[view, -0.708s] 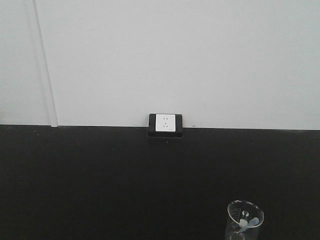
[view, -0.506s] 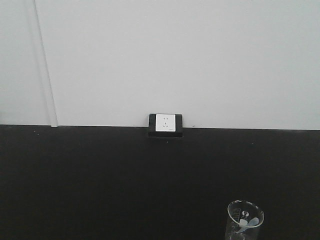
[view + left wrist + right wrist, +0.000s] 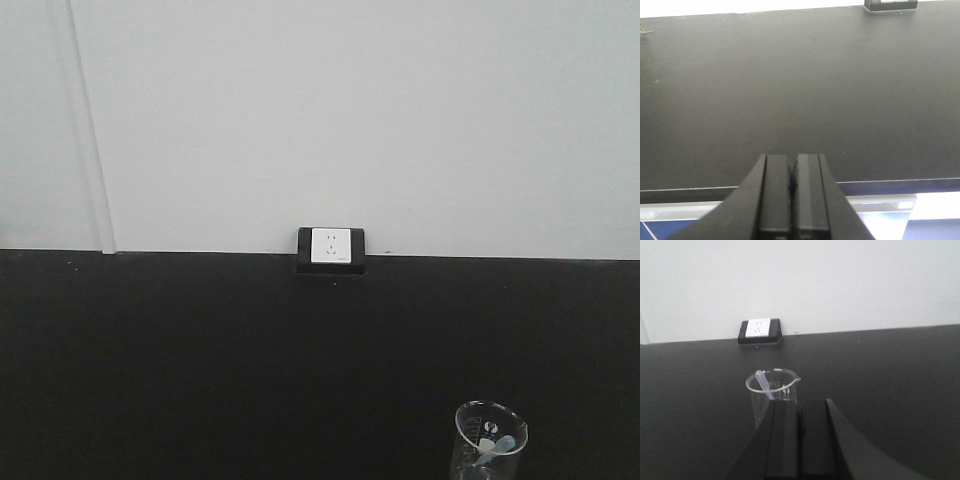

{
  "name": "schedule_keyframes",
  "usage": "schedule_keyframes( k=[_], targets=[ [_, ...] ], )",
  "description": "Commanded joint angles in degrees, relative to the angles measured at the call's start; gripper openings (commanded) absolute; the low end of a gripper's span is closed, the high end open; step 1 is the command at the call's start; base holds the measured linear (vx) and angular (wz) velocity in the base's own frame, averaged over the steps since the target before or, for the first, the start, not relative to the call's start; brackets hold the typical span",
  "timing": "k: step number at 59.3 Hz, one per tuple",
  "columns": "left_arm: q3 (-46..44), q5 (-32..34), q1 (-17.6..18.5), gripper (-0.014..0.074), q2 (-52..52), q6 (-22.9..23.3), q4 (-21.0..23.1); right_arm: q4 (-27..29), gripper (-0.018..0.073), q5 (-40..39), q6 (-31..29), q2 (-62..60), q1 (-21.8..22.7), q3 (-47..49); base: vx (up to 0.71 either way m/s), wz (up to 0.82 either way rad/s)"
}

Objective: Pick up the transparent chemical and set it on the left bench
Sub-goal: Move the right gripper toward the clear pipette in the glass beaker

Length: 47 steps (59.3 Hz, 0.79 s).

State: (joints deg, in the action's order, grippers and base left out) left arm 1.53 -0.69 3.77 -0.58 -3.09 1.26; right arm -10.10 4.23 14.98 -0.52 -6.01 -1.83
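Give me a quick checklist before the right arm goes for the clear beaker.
1. Target: small clear glass beaker upright on matte black benchtop: ok.
2. Grasp readiness: right claw open: not ok, jaws shut.
3. Alignment: not ok, beaker sits ahead, slightly left in the wrist view.
4. Clearance: left claw shut, empty, at the benchtop's near edge: ok.
5. Contents: cannot tell; a pale stick leans inside.

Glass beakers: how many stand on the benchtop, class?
1: the beaker stands front-right on the benchtop, just beyond the right claw. Others may lie outside the views.
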Motion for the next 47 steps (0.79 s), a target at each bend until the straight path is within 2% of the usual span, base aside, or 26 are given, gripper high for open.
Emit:
schedule_keyframes(
  k=[1,11,19,28,37,47],
  targets=[
    [0.9,4.5,0.1,-0.0003,-1.1,0.4,0.0,-0.8,-0.0007,-7.9,-0.6,-0.7,0.3,-0.3,0.0,0.0],
    [0.9,4.5,0.1,-0.0003,-1.1,0.4,0.0,-0.2,-0.0007,-15.3,-0.3,-0.7,0.3,2.6,0.0,0.0],
    [0.9,4.5,0.1,-0.0003,-1.1,0.4,0.0,-0.3,-0.0007,-10.3,-0.3,3.1,0.3,13.3,0.0,0.0],
    [0.9,4.5,0.1,-0.0003,-1.1,0.4,0.0,-1.0,-0.0007,-3.2,-0.4,17.2,0.3,27.7,0.0,0.0],
    [0.9,4.5,0.1,-0.0003,-1.1,0.4,0.0,-0.9,-0.0007,-4.2,-0.4,31.8,0.3,36.4,0.0,0.0],
    [0.9,4.5,0.1,-0.0003,-1.1,0.4,0.0,-0.3,-0.0005,-6.5,-0.4,42.8,0.3,39.3,0.0,0.0]
  ],
)
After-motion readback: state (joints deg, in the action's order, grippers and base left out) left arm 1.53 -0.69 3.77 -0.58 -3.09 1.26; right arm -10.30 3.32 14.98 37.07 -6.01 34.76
